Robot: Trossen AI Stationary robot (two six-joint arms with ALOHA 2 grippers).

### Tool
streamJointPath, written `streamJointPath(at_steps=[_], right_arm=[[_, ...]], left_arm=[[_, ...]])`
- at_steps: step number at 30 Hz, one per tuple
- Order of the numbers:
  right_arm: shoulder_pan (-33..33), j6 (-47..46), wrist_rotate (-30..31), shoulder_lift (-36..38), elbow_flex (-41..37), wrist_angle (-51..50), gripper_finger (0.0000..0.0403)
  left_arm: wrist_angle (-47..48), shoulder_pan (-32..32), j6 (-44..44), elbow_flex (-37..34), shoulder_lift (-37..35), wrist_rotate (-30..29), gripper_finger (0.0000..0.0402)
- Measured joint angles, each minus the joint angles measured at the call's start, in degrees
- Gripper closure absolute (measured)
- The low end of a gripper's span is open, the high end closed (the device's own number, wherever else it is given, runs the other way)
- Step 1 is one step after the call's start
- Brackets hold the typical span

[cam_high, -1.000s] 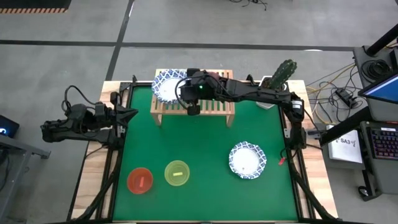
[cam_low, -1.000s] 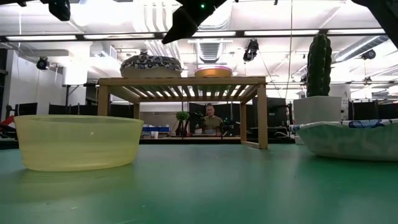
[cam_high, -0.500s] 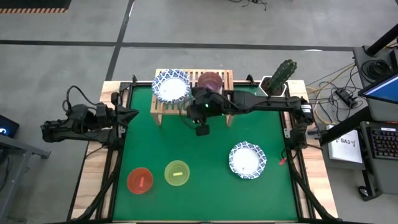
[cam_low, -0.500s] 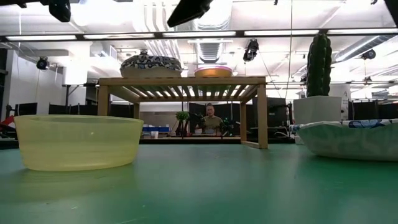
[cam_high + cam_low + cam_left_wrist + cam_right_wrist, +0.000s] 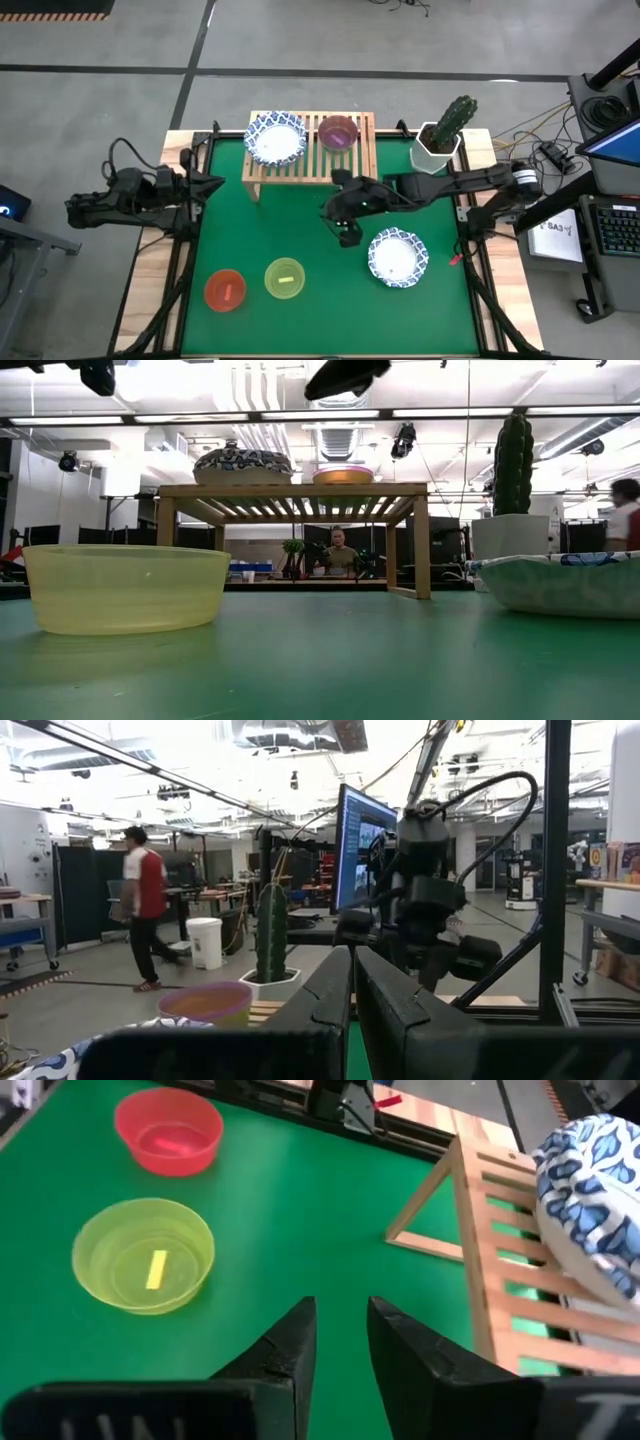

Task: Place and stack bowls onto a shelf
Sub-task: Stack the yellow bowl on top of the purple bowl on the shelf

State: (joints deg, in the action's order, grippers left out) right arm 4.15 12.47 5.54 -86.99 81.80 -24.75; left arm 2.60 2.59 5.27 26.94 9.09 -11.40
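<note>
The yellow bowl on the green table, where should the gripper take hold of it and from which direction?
Grip the rim of the yellow bowl, coming straight down from above. It sits upright and open-topped with a thin wall, so one finger can go inside and one outside. Use the side away from the red bowl, which sits close beside it.

Your green-topped table (image 5: 270,230) carries a light-wood shelf (image 5: 350,172) at its far edge, and on the slatted top sit a blue-patterned white bowl (image 5: 275,138) and a purple bowl (image 5: 338,132), side by side. Directly on the green you have a red bowl (image 5: 225,290) just beside a yellow bowl (image 5: 285,278), and well apart from them another blue-patterned white bowl (image 5: 397,257). The white hexagonal pot with a cactus (image 5: 440,145) stands at the far right corner.
</note>
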Motion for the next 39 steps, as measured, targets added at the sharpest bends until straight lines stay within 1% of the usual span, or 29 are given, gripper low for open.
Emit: streamJointPath(at_steps=[4, 9, 13, 17, 21, 25, 28, 34, 39], right_arm=[[1.23, -2.56, 0.04, 4.25, -8.18, 6.81, 0.0325], [1.67, -6.67, 0.04, 8.45, -18.38, 18.05, 0.0325], [1.92, -8.1, 0.5, 9.22, -24.92, 25.91, 0.0326], [2.05, -8.24, 0.46, 9.0, -28.86, 32.94, 0.0324], [2.09, -8.92, 0.58, 8.54, -30.23, 34.87, 0.0328], [2.51, -8.49, 0.5, 8.43, -30.53, 34.55, 0.0326], [2.57, -8.0, 0.5, 8.45, -30.53, 34.04, 0.0324], [2.59, -7.37, 0.52, 8.45, -30.53, 32.23, 0.0329], [2.59, -7.4, 0.52, 8.45, -30.55, 30.6, 0.0329]], left_arm=[[-0.06, 0.0, -1.48, 0.0, 0.95, -0.02, 0.0402], [-0.01, 0.0, -4.17, 0.02, 3.28, -0.02, 0.0402], [0.04, 0.0, -8.01, -0.11, 6.02, -0.02, 0.0402], [0.07, 0.0, -13.63, -1.27, 10.11, 0.0, 0.0402], [0.03, 0.0, -22.47, -2.64, 15.05, 0.94, 0.0401], [0.0, 0.06, -30.8, -3.98, 20.91, 8.76, 0.0401], [0.12, 0.87, -35.43, -4.24, 26.32, 12.08, 0.0401], [1.89, 5.31, -39.93, -2.75, 37.63, 12.47, 0.0401], [5.62, 9.68, -40.54, 1.67, 47.37, 12.5, 0.0401]])
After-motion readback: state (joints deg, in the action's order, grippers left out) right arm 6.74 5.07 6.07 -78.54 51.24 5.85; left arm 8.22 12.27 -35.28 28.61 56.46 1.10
